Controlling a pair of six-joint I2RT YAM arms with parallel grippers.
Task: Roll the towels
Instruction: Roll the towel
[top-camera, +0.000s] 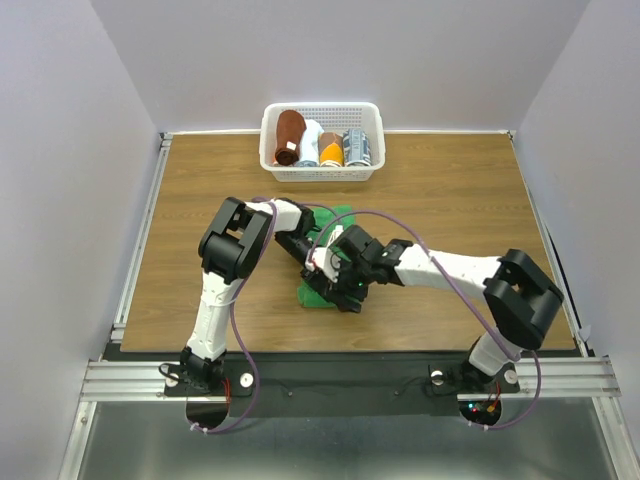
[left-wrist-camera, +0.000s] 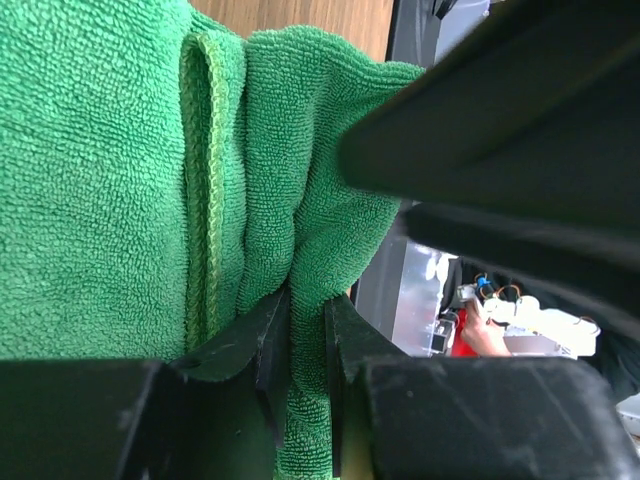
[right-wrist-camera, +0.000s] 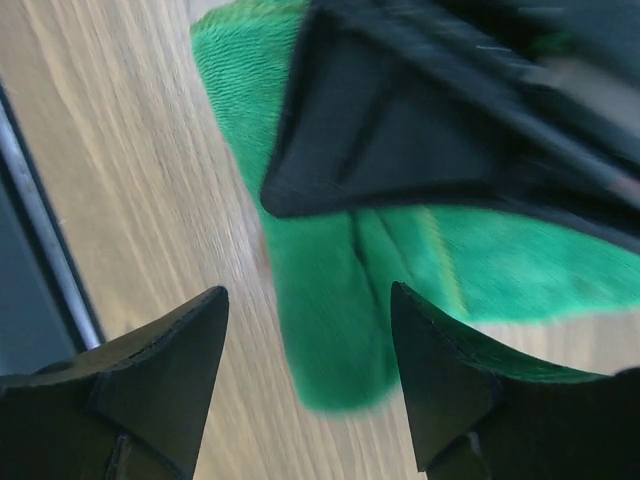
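Rolling the green towel (top-camera: 312, 293) at the middle of the surface (top-camera: 450, 200).
Clenched on a raised fold with the left end effector (left-wrist-camera: 308, 310); spread apart and empty with the right end effector (right-wrist-camera: 305, 290) over the near end. Looks soft, light and floppy terry: best taken at a hemmed edge or bunched fold. Runs lengthwise from near edge toward far edge, slanting slightly right. Leaves 1 reddish-brown towel (top-camera: 289, 136) rolled in the basket (top-camera: 320, 172) at the far edge.
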